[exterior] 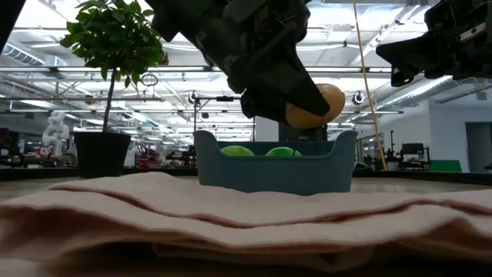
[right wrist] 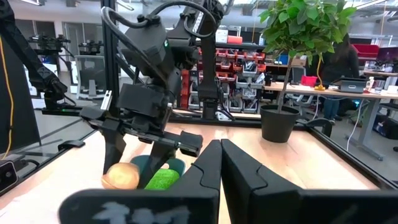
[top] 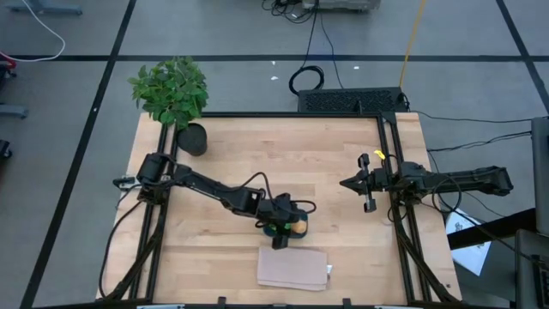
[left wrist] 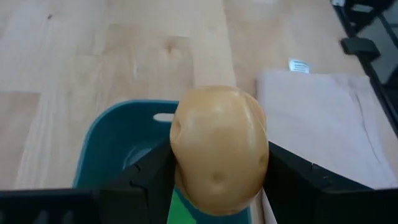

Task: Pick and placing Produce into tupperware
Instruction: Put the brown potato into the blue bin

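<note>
An orange-tan piece of produce (left wrist: pixel 219 146) hangs over the teal tupperware (exterior: pixel 275 168), with my left gripper (top: pixel 292 228) shut on it. Two bright green pieces (exterior: pixel 237 151) (exterior: pixel 283 152) lie inside the tupperware, which stands on the table just behind the beige cloth. In the low view the tan piece (exterior: pixel 311 106) is above the container's rim. My right gripper (top: pixel 345 183) is shut on nothing and is raised at the table's right side, well away from the tupperware. My left gripper pinches the orange-tan piece by its two opposite sides (left wrist: pixel 180 155) between its two fingers (left wrist: pixel 149 177). The fingers slant down at it from the table's left. The piece is lifted clear above the tupperware's inside and touches neither wall nor the green pieces.
A folded beige cloth (top: pixel 293 268) lies near the table's front edge, just in front of the tupperware. A potted plant (top: pixel 171 90) stands at the far left corner. Bare wood (top: pixel 343 146) spreads between the two arms.
</note>
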Controlling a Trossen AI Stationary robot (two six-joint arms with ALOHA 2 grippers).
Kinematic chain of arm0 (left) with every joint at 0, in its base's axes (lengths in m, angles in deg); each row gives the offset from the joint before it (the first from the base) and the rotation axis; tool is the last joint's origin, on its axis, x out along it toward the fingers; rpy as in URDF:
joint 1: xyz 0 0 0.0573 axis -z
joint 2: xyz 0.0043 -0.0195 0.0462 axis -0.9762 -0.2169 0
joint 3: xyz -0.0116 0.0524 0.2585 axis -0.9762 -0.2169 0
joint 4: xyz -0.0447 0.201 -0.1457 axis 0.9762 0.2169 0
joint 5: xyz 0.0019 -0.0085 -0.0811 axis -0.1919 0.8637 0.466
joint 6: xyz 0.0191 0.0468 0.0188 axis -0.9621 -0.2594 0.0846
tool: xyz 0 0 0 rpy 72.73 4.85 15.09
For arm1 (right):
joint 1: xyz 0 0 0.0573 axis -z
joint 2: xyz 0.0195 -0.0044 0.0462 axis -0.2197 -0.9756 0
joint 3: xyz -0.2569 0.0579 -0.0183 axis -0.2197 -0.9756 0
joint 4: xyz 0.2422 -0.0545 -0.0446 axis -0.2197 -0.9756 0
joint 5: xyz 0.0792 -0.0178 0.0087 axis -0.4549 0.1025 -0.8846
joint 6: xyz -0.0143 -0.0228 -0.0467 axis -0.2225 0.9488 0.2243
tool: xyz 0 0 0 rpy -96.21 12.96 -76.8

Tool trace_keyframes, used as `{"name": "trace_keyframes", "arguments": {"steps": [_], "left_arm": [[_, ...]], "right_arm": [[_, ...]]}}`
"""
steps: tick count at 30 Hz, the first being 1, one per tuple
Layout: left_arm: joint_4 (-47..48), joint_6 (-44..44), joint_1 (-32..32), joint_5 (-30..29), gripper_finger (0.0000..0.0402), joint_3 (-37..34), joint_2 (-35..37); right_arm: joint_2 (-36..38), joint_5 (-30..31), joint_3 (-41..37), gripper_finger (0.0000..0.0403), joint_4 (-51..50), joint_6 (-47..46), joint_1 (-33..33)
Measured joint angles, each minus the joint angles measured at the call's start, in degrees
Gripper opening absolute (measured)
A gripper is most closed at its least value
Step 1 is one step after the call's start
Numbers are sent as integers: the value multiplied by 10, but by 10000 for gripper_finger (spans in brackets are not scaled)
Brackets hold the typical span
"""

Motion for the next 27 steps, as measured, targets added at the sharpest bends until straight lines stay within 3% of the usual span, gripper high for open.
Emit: {"name": "trace_keyframes", "arguments": {"steps": [27], "left_arm": [[7, 52, 33, -57, 209, 0, -5]], "right_arm": [[0, 0, 0, 0, 0, 0, 0]]}}
